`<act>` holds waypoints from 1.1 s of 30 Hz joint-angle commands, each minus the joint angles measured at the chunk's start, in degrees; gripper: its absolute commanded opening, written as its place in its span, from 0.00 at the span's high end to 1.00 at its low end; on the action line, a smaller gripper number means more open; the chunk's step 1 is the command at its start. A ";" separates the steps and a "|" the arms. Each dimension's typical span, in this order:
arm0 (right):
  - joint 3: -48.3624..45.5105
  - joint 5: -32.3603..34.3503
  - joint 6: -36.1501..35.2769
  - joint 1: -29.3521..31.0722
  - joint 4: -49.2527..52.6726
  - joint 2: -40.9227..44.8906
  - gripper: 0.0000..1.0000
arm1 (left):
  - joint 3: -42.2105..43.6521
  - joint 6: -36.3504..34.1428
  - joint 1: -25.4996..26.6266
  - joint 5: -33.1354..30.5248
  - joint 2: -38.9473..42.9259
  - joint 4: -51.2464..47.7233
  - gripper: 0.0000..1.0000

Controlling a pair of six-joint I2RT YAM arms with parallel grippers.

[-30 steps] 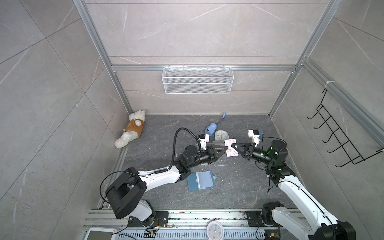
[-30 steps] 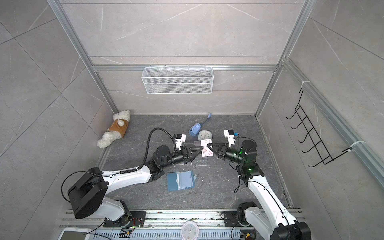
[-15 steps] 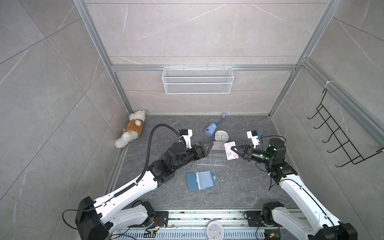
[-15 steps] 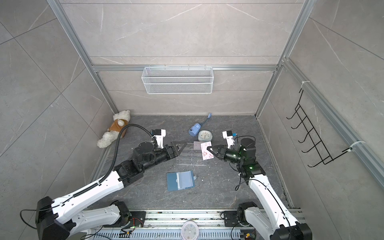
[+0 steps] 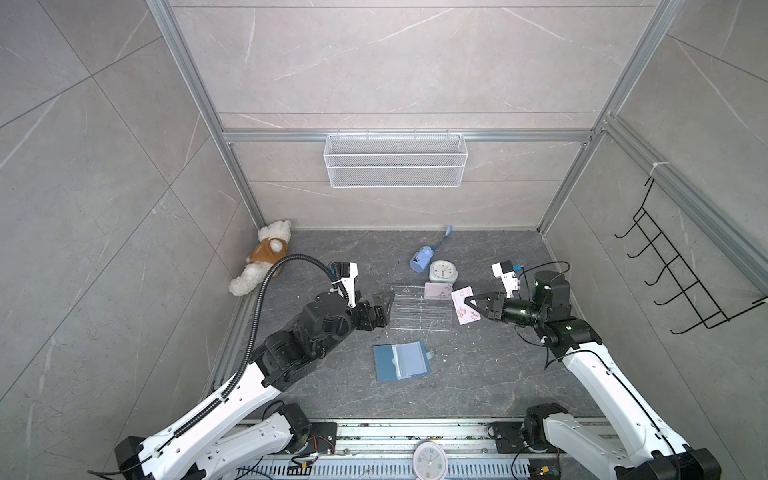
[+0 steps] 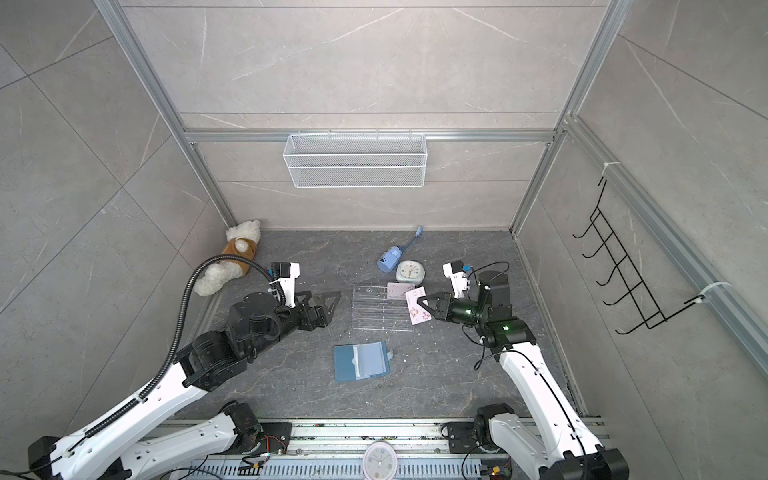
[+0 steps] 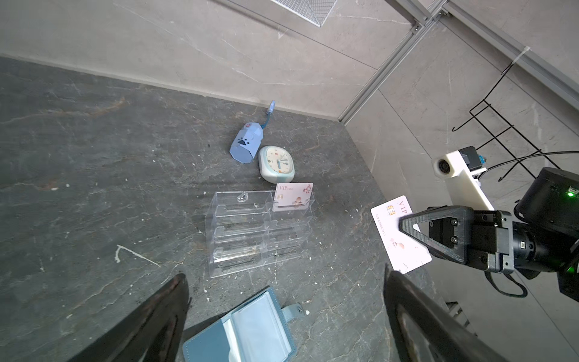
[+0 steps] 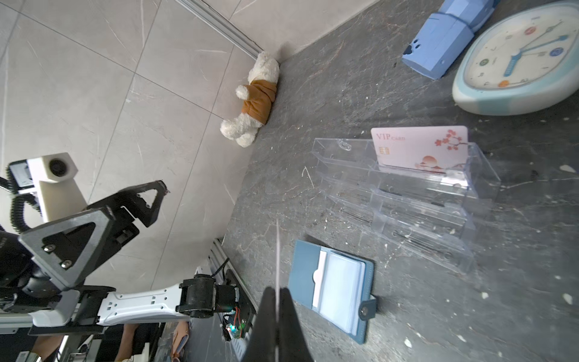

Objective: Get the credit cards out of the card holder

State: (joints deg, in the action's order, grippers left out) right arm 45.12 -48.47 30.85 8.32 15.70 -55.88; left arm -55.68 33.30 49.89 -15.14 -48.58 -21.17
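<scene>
The right tool (image 5: 467, 300) has its fingers pressed together on a pale pink credit card (image 5: 464, 314), pinching it by one edge. The card hangs clear above the desk (image 5: 478, 374), just right of a clear tiered rack (image 5: 415, 311); from the right wrist it shows edge-on as a thin line between the fingers. The left tool (image 5: 384, 309) is spread wide and carries nothing. It is raised at the rack's left side, pointing toward the right tool across the rack. A second card (image 5: 437, 291), marked VIP with a chip and small blossoms, stands upright in the rack's far right compartment; the other compartments look bare. The card holder (image 5: 401, 360) lies open and flat on the desk, just on the near side of the rack and between the two arms. Its clear sleeves face up and its snap tab sticks out to the right. In the right wrist view a pale edge shows in its left pocket, though whether that is a card cannot be told. Beyond the rack sit a small pale-blue clock (image 5: 443, 272) and, touching its far left side, a blue case (image 5: 421, 257). A plush bear (image 5: 266, 259) lies against the left wall.
</scene>
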 commanded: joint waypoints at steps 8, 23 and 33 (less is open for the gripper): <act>4.34 6.30 -14.39 -0.23 7.89 -2.71 1.00 | 3.43 -6.31 0.04 -0.15 6.19 0.67 0.02; 21.02 7.19 -49.32 0.37 21.21 -16.55 1.00 | 6.59 -4.57 0.03 -0.64 8.53 -1.52 0.02; 35.95 11.78 -70.25 4.13 34.43 -27.96 1.00 | 7.38 -4.16 0.04 -0.73 9.62 -2.22 0.02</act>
State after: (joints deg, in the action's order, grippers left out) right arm 76.93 -39.11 -29.82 11.14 42.92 -81.17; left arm -48.23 29.15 49.89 -15.40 -40.18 -23.94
